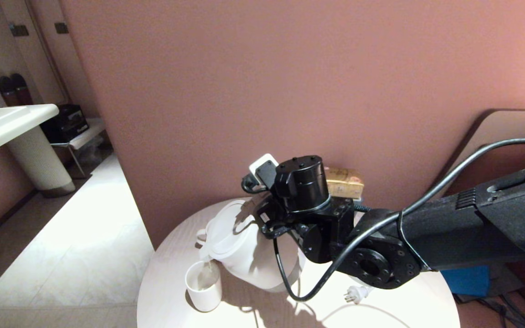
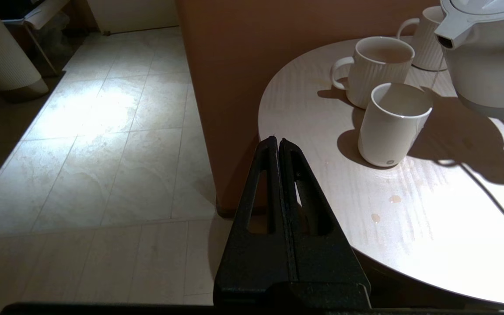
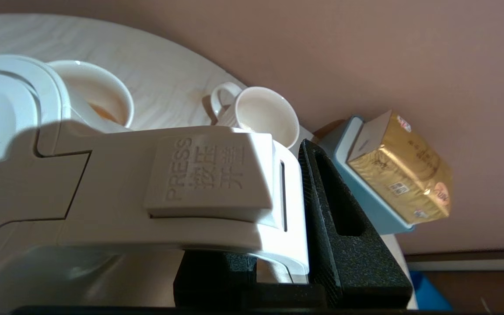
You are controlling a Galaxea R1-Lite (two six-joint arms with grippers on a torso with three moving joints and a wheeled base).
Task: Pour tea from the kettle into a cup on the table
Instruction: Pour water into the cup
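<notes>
Spout (image 1: 207, 258) of the kettle (image 1: 244, 255), tipped by the right hand (image 3: 252, 262) pinching its handle, sits directly over the cup (image 1: 204, 286) on the bench (image 1: 381, 305), stream already landing inside; left hand (image 2: 278, 144) pressed together, parked off the bench edge nearest the cup.

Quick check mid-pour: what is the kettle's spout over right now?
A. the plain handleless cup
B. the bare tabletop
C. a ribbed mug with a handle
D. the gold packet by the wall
A: in the head view the tilted kettle, held by the right gripper at its handle, has its spout right over the cup, with a thin stream of tea falling into it.
</notes>
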